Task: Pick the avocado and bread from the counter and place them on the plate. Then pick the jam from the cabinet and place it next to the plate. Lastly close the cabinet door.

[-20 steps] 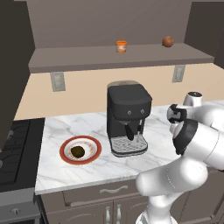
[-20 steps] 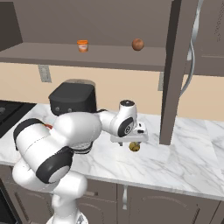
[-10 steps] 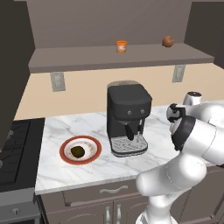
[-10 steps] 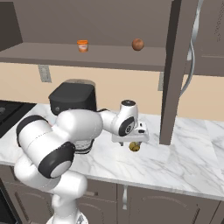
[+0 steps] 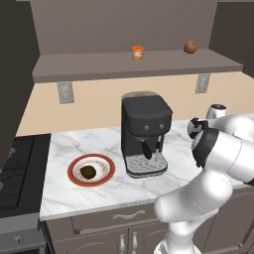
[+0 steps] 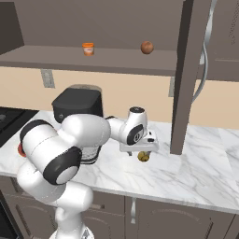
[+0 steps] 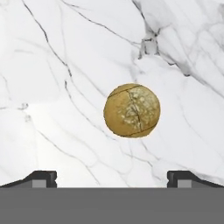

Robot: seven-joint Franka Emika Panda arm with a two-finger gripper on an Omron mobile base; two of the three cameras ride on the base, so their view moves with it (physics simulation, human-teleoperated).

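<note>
The bread is a tan-yellow round lump lying on the white marble counter, off to one side of my gripper, whose two fingertips stand wide apart and hold nothing. From the right base view the gripper hovers near the bread. The avocado lies dark in the cream centre of the red-rimmed plate, left of the coffee machine. The orange jam jar stands on the shelf of the open cabinet, whose door sticks out toward me.
A black coffee machine stands mid-counter between plate and gripper. A reddish-brown ball sits on the shelf right of the jam. A stove borders the counter's left end. The open door hangs close to the right of the hand.
The hand has edged slightly sideways near the bread; the arm's elbow shifted a little. The bread, plate and jam have not moved.
</note>
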